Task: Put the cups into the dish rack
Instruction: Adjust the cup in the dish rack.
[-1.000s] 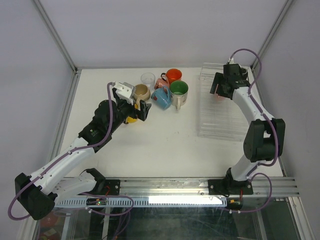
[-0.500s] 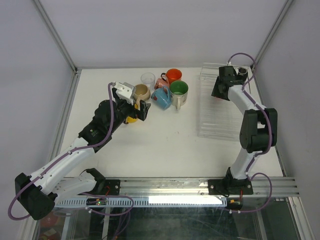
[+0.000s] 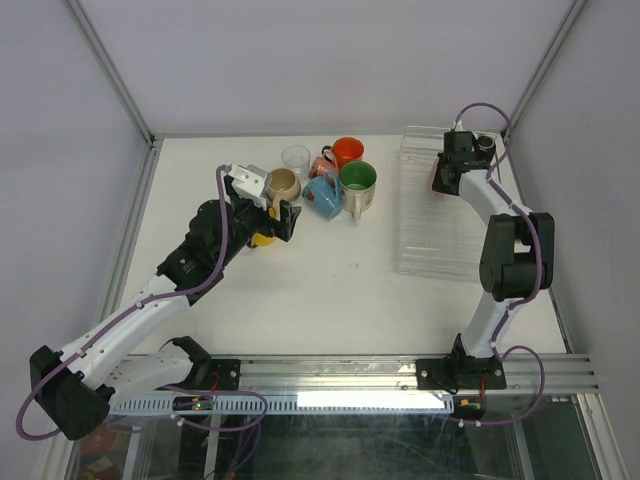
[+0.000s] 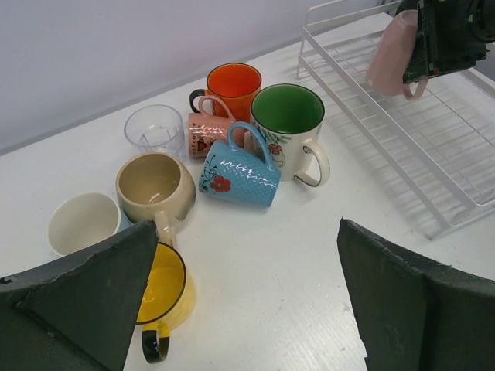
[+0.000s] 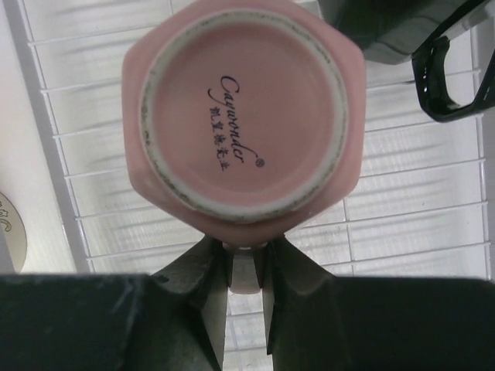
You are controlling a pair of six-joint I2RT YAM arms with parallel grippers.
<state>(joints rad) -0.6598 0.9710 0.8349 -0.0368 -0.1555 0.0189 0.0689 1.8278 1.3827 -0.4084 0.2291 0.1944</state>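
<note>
Pink mug [image 5: 244, 116] is being gripped by its handle, the right claw [image 5: 246, 259] pinched tight on it, base turned to the wrist camera, over the dish rack [image 3: 440, 245] near its 12 o'clock end. A black mug [image 5: 387, 31] is sitting at 1 o'clock of it. Left claw [image 4: 247, 278] is being held wide open and empty, loose mugs [image 4: 232, 166] clustered on the table [image 4: 294, 255] at its 12 o'clock.

Your left arm [image 3: 130, 320] and right arm [image 3: 492, 208] share one build: white link shells between bulky black joint housings. A thin purple cable [image 3: 218, 200] runs outside each, looping free in places. A white block [image 3: 250, 182] caps your left wrist. Each black base [image 3: 190, 358] bolts to a silver rail [image 3: 340, 372]. Your left gripper [image 4: 247, 224] has broad, matte dark-grey fingers [image 4: 85, 301]; your right gripper [image 5: 246, 251] has the same kind.
</note>
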